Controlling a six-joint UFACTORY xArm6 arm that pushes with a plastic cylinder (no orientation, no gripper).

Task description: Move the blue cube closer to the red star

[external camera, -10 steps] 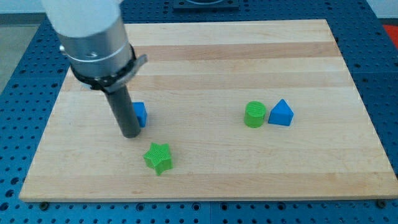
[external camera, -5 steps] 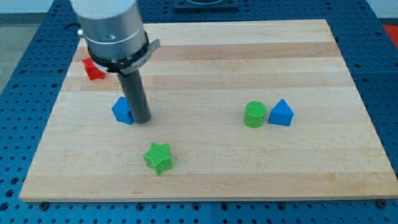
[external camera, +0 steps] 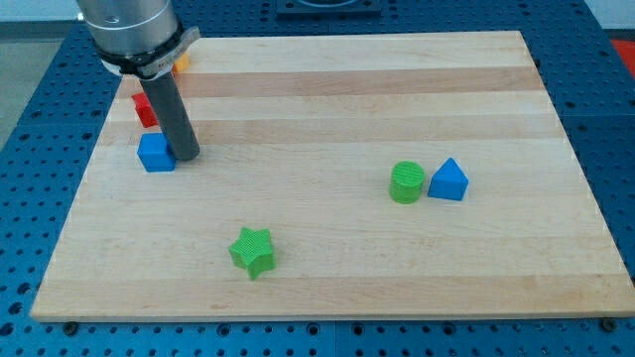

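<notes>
The blue cube (external camera: 155,153) sits near the board's left edge, in the upper left of the view. The red star (external camera: 145,108) lies just above it, partly hidden behind my rod. My tip (external camera: 187,156) rests on the board against the cube's right side. The gap between cube and star is small.
A green star (external camera: 253,251) lies at the lower middle. A green cylinder (external camera: 406,183) and a blue triangular block (external camera: 448,180) stand side by side at the right. An orange block (external camera: 180,61) peeks out behind the arm at the top left. The wooden board (external camera: 327,89) ends just left of the cube.
The tip has moved up and left across the board, pushing the blue cube from the middle left toward the red star. The other blocks have not moved.
</notes>
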